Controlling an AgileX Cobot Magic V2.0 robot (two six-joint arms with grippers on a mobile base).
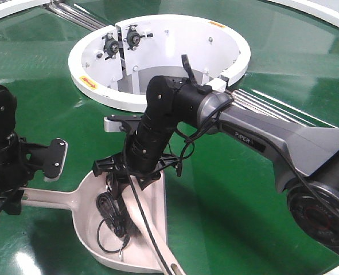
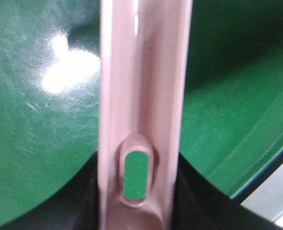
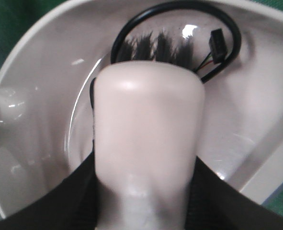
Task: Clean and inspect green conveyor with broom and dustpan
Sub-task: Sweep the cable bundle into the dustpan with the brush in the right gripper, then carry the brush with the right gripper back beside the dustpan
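The green conveyor (image 1: 226, 217) filled the scene. Chrome roller strips (image 1: 272, 106) ran off to the far right, and a white ring (image 1: 77, 66) was set into the belt at the far middle. The dustpan (image 1: 86, 197) lay on the belt at the near left of centre, its long handle pointing left. Inside the scoop sat a coiled black cable (image 1: 109, 223) with a small plug at its end, just beside dark bristles (image 3: 155, 48). The broom (image 1: 136, 215) was in the scoop too, its pale back slanting toward the near right. The right arm reached in from the right and hid the scoop's far side. The right tool (image 1: 132, 175) was clamped on the broom, with a dark finger on each side of it in the wrist view. The left tool (image 1: 6, 200) was clamped on the dustpan's handle, close by the handle's oval slot, through which the green belt showed.
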